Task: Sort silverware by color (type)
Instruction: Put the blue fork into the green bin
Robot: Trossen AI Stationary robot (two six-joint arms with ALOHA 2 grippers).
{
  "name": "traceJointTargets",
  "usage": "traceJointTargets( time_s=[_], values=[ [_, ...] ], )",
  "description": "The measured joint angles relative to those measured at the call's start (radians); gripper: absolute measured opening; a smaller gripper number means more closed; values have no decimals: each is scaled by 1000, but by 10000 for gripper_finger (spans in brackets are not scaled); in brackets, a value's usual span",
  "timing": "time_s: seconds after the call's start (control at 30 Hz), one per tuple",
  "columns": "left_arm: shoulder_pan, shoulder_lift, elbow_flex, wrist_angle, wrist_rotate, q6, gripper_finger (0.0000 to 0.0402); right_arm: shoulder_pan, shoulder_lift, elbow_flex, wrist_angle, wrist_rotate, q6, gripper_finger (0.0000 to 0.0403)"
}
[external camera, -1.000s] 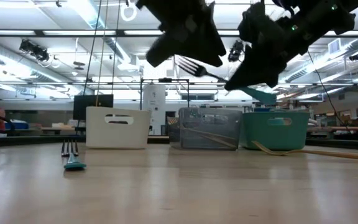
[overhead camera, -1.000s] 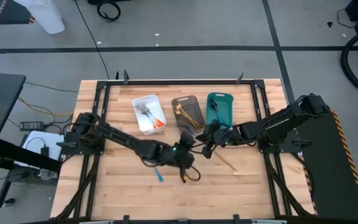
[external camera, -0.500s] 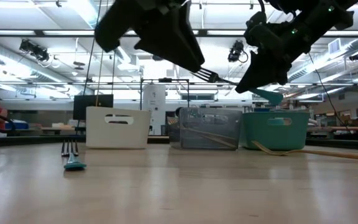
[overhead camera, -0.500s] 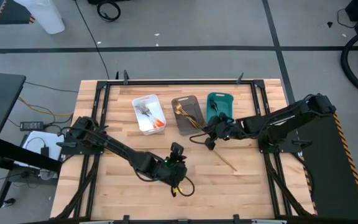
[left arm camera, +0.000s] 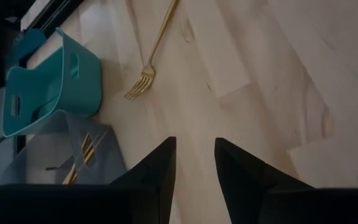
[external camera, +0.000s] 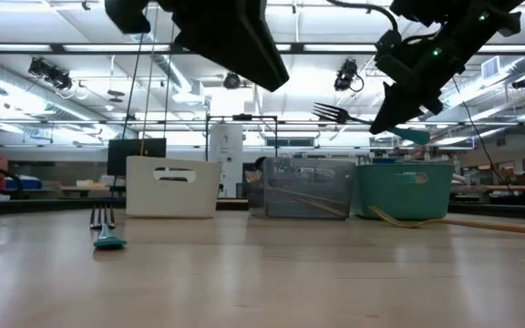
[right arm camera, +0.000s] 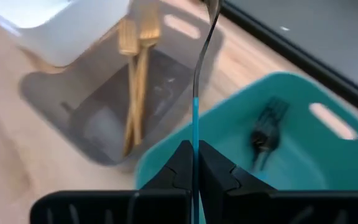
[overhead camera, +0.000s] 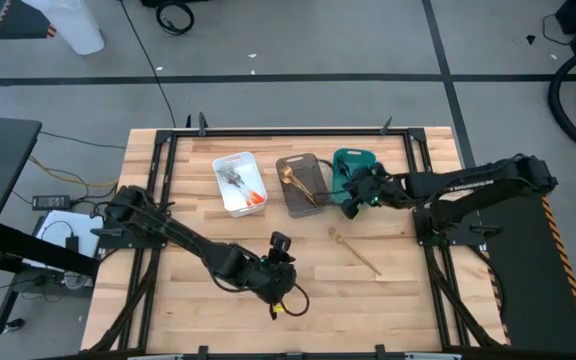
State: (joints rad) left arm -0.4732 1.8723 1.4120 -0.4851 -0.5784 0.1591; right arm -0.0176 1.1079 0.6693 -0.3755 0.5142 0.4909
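Note:
My right gripper is shut on a teal-handled fork, held in the air at the teal bin's near left corner. That bin holds another teal-handled fork. My left gripper hovers open and empty over the middle of the table. A gold fork lies flat on the wood to its right. In the low view, a second teal-handled fork lies on the table; in the high view my left arm hides it. My right gripper pinches the fork's teal handle between its two fingers. The fingers slant downward from the table's right. The steel neck and tines stick out ahead of the fingertips and the handle's end behind them. The fork is lifted clear, nearly level.
A white bin with orange-handled pieces and a grey bin with gold pieces stand in a row left of the teal bin at the table's far side. Bare wood lies along the near edge.
My right gripper has carried the fork up and toward the far right, from above the table's middle to the teal bin; the fork stays nearly level. My left gripper has swung toward the table's near edge and rolled about its own axis.

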Motion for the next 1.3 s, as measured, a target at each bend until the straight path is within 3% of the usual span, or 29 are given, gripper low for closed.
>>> traceJointTargets(
  time_s=[0.23,0.7,1.03,1.3],
  values=[
    [4,-8,-19,10,20,-13,118,-100,-25,0,-50,17,-49,16],
    [28,-75,-186,127,62,-57,118,-269,5,-1,-166,19,-41,16],
    [61,-199,-391,420,147,-95,118,-362,53,-107,-23,-43,-72,16],
    [80,-302,-501,497,151,-155,118,-415,71,-122,38,-148,-64,16]
  ],
)
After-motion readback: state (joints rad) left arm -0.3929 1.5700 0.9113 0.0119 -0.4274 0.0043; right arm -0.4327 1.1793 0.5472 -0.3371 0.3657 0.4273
